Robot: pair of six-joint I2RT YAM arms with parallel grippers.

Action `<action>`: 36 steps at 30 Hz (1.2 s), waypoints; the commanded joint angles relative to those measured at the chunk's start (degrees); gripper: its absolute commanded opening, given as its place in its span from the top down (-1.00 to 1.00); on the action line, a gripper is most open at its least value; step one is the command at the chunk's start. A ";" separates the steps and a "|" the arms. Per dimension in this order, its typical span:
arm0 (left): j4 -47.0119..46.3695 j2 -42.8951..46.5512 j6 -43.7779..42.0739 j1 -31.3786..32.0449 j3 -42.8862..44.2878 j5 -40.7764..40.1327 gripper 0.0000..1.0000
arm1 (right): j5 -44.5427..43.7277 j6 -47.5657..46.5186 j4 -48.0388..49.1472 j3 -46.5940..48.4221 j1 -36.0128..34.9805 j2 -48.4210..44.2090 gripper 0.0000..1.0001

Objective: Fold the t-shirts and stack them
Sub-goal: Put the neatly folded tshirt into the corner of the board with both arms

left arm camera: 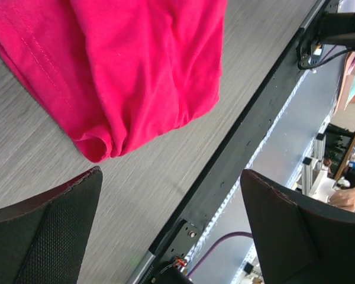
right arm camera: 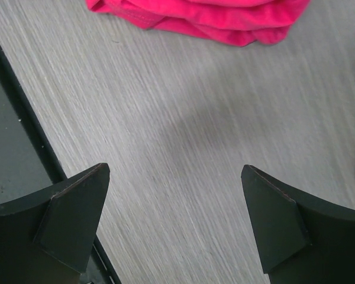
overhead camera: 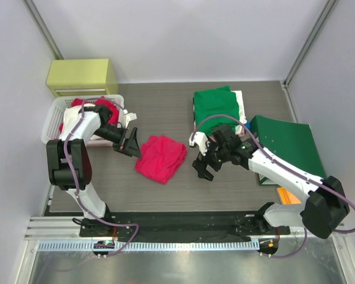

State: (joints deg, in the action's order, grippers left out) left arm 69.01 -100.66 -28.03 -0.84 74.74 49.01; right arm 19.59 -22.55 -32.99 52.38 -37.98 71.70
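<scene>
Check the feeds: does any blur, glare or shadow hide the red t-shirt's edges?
Top external: even light, red t-shirt sharp, no glare on it. Left wrist: its hem and stitching crisp. Right wrist: table grain looks slightly soft, a faint shadow mid-frame, the shirt's edge readable.

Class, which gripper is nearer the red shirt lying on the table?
Left. The left gripper sits at the red shirt's left edge; the right gripper hangs off its right side, a gap between.

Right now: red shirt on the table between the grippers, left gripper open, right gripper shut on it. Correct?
No. The right gripper is open, clear of the red shirt; the right wrist view shows it. Shirt on the table between the grippers, left gripper open: both correct.
</scene>
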 commanded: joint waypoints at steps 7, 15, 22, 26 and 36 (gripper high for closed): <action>-14.93 -7.18 11.15 2.07 0.05 -6.20 -1.00 | 5.10 0.48 4.34 0.37 0.10 2.66 -0.99; -18.92 -15.69 15.91 3.65 5.24 -6.91 -0.99 | 7.47 1.10 11.55 -2.29 0.10 7.82 -0.99; -22.52 -17.37 17.30 4.44 5.06 -8.50 -1.00 | 8.36 2.24 13.48 -1.48 0.10 9.34 -0.99; -22.34 -18.78 17.57 4.53 5.95 -7.70 -0.99 | 5.02 4.52 19.69 -4.30 0.10 10.12 -0.99; -29.46 -12.98 19.86 4.53 -1.08 -10.78 -1.00 | -18.53 6.72 26.15 2.09 -3.69 17.15 -0.99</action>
State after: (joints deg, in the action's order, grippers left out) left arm 46.68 -114.43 -7.51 3.40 76.88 44.73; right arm 13.52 -17.39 -12.25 49.21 -40.91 88.68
